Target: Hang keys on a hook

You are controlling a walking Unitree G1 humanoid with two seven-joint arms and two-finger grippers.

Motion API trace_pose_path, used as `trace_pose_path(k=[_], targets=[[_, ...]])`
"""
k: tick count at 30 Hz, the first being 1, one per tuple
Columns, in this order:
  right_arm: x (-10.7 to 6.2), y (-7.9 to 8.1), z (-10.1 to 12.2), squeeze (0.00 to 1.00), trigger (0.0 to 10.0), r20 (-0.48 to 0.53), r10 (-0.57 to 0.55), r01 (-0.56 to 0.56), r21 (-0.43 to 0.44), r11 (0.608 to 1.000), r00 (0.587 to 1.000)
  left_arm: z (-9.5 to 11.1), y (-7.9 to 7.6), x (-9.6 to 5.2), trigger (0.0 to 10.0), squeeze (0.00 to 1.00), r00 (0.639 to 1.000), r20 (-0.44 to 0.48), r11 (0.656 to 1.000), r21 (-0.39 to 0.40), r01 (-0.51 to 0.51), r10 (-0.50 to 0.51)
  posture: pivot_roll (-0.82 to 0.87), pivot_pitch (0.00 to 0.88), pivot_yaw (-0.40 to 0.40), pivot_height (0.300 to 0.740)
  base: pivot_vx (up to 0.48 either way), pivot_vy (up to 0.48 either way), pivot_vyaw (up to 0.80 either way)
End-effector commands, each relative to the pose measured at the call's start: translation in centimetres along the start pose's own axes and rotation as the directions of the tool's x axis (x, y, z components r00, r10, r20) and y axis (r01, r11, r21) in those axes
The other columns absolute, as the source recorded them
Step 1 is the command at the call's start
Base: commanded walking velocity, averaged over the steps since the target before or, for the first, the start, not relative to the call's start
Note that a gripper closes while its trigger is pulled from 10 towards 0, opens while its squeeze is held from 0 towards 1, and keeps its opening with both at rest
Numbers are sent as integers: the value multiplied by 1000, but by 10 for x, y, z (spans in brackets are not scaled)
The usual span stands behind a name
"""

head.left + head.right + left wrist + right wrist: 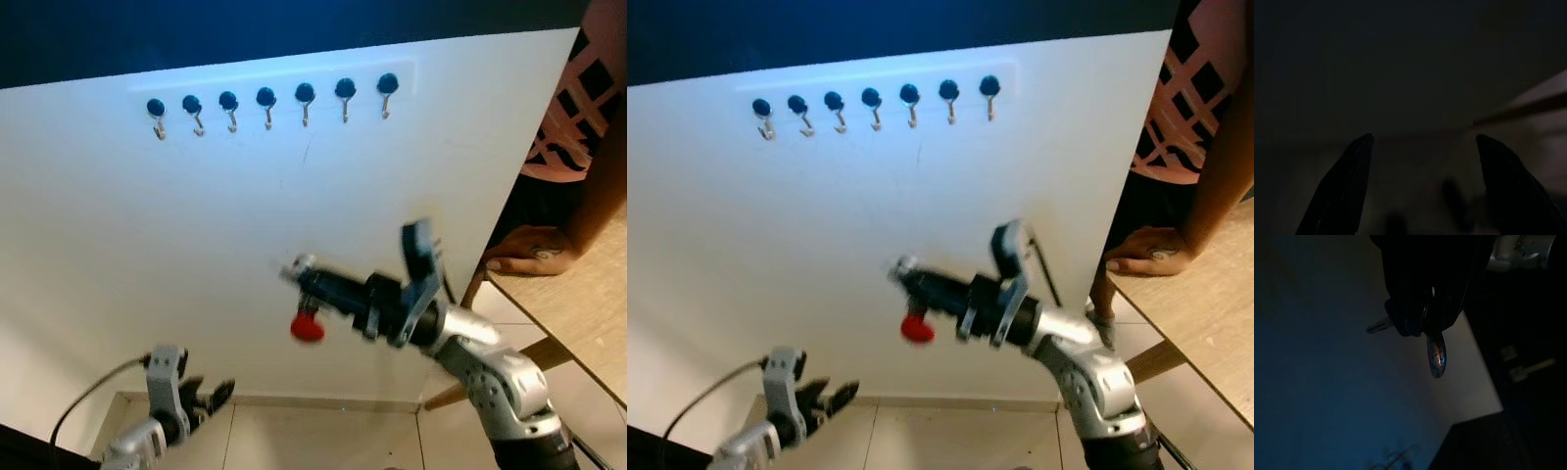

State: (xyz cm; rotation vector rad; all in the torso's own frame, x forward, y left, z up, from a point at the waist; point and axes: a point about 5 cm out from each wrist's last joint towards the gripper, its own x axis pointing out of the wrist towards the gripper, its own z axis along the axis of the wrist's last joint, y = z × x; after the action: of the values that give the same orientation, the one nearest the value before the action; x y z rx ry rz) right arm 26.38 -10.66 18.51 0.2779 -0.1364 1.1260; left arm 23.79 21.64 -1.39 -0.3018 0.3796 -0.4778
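Left eye view: a white board (pixel 196 225) stands upright ahead, with a row of seven blue-capped hooks (pixel 266 101) along its top edge; the right gripper (pixel 306 284) is raised in front of the board, well below the hooks, arm reaching in from the lower right; its fingers are closed on the keys (pixel 307 323), and a red tag hangs just beneath the fingertips; this part is motion-blurred, so the metal keys themselves cannot be made out. The left gripper (pixel 214 397) sits low at the lower left, near the floor tiles (pixel 313 436), fingers parted, nothing between them. A person's hand (pixel 529 250) rests on a wooden table (pixel 578 313) at the right edge.

Right eye view: same scene; hooks (pixel 872 101) in a row above, right gripper (pixel 911 279) with the red tag below it, left gripper (pixel 828 399) low and spread.

Left wrist view: very dark; two black fingertips (pixel 1352 166) stand wide apart, with empty space between; a pale slanted edge shows beyond them, unidentifiable.

Right wrist view: dark; the fingers are clamped on the keys (pixel 1436 352); a silvery key blade juts sideways and a glossy oval tag hangs down, against the white board (pixel 1352 382).
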Motion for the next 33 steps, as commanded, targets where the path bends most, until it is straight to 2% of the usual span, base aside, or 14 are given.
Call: trace_pose_path(k=[1,3,4,7,11,13,15,16,18,19,22,24,29,33], targets=[[1,-3,4,0,10000,42,-19,19,8,1000,999,23,10,-5,10000,0,996,84,999,35,38,-41,-173,67,98,740,0,0,0],[1,-5,5,0,10000,52,-28,28,11,1000,998,33,9,-3,10000,0,988,126,996,41,81,-85,-173,67,98,740,0,0,0],[0,-6,7,0,10000,64,-27,26,14,1000,998,54,4,0,10000,0,954,210,977,70,204,-214,-171,60,93,740,0,0,0],[-1,-6,8,0,10000,65,-16,15,17,1000,998,72,1,-1,10000,0,906,289,950,95,296,-311,-171,57,90,740,0,0,0],[-6,-5,7,0,10000,42,13,-14,17,1000,999,100,-14,-19,10000,0,739,365,820,151,552,-566,-173,48,89,740,0,0,0],[-7,-5,7,0,10000,41,14,-15,17,1000,999,105,-17,-23,10000,0,708,374,795,163,585,-598,-173,48,89,740,0,0,0],[-11,-7,11,0,10000,50,10,-11,18,1000,999,120,-33,-37,10000,0,597,376,695,227,682,-709,-173,52,90,740,0,0,0],[-11,-7,11,0,10000,50,10,-11,18,1000,999,120,-33,-37,10000,0,597,376,695,227,682,-709,-173,52,90,740,0,0,0],[-15,-9,16,0,10000,69,10,-11,17,1000,998,136,-50,-48,10000,0,502,376,615,299,730,-779,-173,54,92,740,0,0,0],[-15,-9,16,0,10000,69,10,-11,17,1000,998,136,-50,-48,10000,0,502,376,615,299,730,-779,-173,54,92,740,0,0,0],[-20,-11,25,0,10000,100,8,-9,11,1000,995,155,-69,-61,10000,0,423,399,567,383,729,-814,-176,61,89,740,0,0,0],[-23,-9,40,0,10000,201,46,-56,47,997,979,163,-84,-66,10000,0,398,375,537,425,729,-837,-168,66,80,740,0,0,0],[-28,-4,55,0,10000,318,114,-145,75,987,941,168,-96,-70,10000,0,368,350,499,451,740,-861,-160,66,74,740,0,0,0],[-32,-23,63,0,10000,402,4,-48,99,994,916,170,-104,-69,10000,0,361,333,483,445,754,-871,-154,66,80,740,0,0,0]])
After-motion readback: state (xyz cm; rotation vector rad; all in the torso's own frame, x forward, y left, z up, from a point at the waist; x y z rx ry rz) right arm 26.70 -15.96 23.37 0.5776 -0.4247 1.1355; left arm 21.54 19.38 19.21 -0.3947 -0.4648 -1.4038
